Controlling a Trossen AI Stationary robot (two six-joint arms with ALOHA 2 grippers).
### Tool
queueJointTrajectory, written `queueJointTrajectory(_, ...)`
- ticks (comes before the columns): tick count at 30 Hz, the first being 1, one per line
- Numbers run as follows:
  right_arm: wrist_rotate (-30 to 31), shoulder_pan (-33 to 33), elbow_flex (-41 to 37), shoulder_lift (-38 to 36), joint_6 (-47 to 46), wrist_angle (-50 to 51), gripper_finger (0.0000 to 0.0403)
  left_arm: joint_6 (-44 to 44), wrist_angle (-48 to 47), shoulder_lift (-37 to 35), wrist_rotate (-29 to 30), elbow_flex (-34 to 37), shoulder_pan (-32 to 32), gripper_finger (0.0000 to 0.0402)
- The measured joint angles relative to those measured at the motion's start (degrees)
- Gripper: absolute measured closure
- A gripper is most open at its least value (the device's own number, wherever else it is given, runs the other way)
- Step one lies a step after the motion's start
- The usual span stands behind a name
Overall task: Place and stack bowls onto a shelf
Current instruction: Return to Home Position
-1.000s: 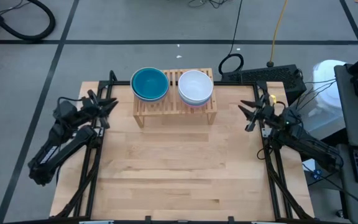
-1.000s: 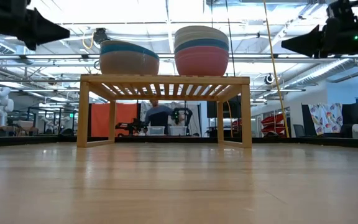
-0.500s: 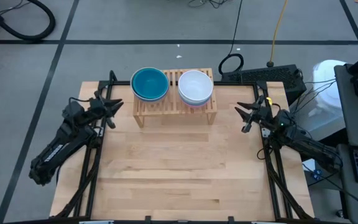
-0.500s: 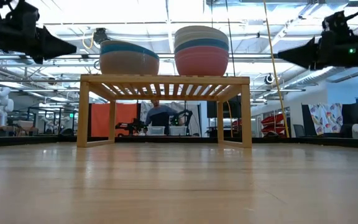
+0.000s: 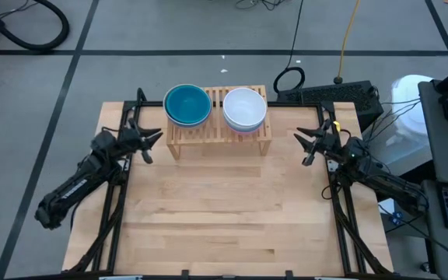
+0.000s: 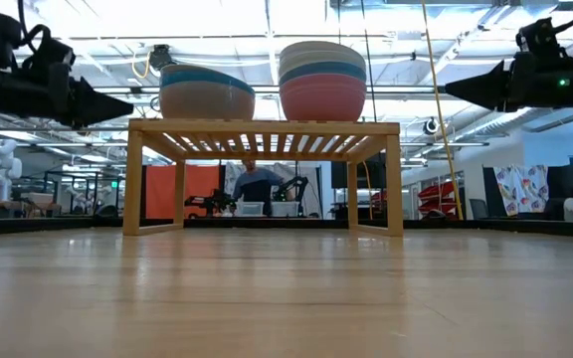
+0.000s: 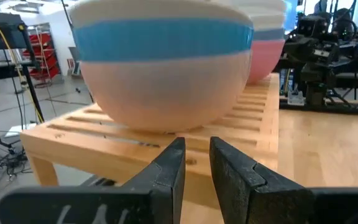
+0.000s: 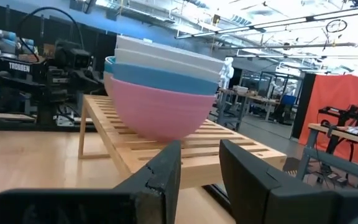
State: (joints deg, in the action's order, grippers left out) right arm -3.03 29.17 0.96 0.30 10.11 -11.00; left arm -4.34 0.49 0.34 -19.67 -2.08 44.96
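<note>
Stacking looks done: the teal-topped stack (image 5: 187, 104) sits on the left half of the shelf (image 5: 218, 128), the white-topped stack (image 5: 245, 107) on its right half, at the far side of the surface (image 5: 224, 210). The shelf lies btwn the arms. Nearer is the left gripper (image 5: 152, 145), fingers slightly apart & empty, aimed at the shelf's left end. The right gripper (image 5: 305, 146), likewise apart & empty, faces the right end from farther off. Latest move for each: inward, toward the shelf.
</note>
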Motion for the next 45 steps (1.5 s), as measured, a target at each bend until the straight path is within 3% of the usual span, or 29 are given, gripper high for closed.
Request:
queueJointTrajectory(11,0.00,0.00,-0.08,1.89,-0.06,1.64,0.0298,-1.95,1.29,0.78,0.00,0.92,-0.73,0.0321)
queueJointTrajectory(26,0.00,0.00,-0.11,4.22,-3.48,6.73,0.0298,6.81,1.17,8.86,0.04,0.89,-0.74,0.0321)
queueJointTrajectory(29,-0.06,0.00,-0.11,4.24,-3.63,6.55,0.0298,9.10,1.35,10.26,-2.77,0.89,-1.38,0.0321)
queueJointTrajectory(31,-0.71,0.00,-0.11,4.24,-3.61,6.57,0.0298,9.43,1.62,10.52,-7.90,0.87,-2.42,0.0321)
queueJointTrajectory(35,-9.39,0.00,-0.11,4.24,-3.32,6.59,0.0298,9.43,1.81,10.54,-15.03,0.87,-6.21,0.0321)
queueJointTrajectory(39,-18.16,-0.02,-0.16,4.24,-4.93,6.26,0.0298,10.39,1.84,10.51,-15.68,0.85,-11.67,0.0321)
queueJointTrajectory(45,-25.40,-0.02,-0.16,4.24,-6.45,6.11,0.0298,12.63,1.82,10.51,-15.70,0.85,-21.59,0.0321)
